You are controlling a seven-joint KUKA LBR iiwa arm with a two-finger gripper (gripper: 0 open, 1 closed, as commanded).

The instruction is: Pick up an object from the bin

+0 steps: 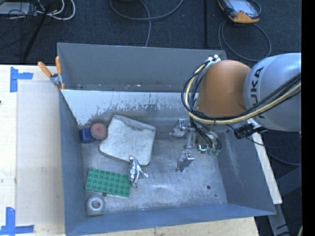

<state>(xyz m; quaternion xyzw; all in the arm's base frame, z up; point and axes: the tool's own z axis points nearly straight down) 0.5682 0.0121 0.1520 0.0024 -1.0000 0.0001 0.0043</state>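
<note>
Right of middle in the bin (pixel 142 75), the gripper (pixel 184 160) hangs over bare floor, seemingly poised to grab; open or closed, I cannot tell. Nearest lies a silvery metal piece (pixel 135 170), leftward, beside a grey pad (pixel 127 137).

A grey flat pad (pixel 129 139) with rounded corners lies a little turned. Just left of the pad sits a pink round piece (pixel 99 130), and a small blue thing (pixel 86 135) lies one step further from the pad. Below the pad lies a green studded plate (pixel 108 182). A small shiny metal piece (pixel 135 170) stands at the pad's lower edge. Further below the pad and to the left is a whitish ring (pixel 95 204). Far above the pad lie black cables (pixel 147 14) and an orange-rimmed handset (pixel 239 8).
</note>
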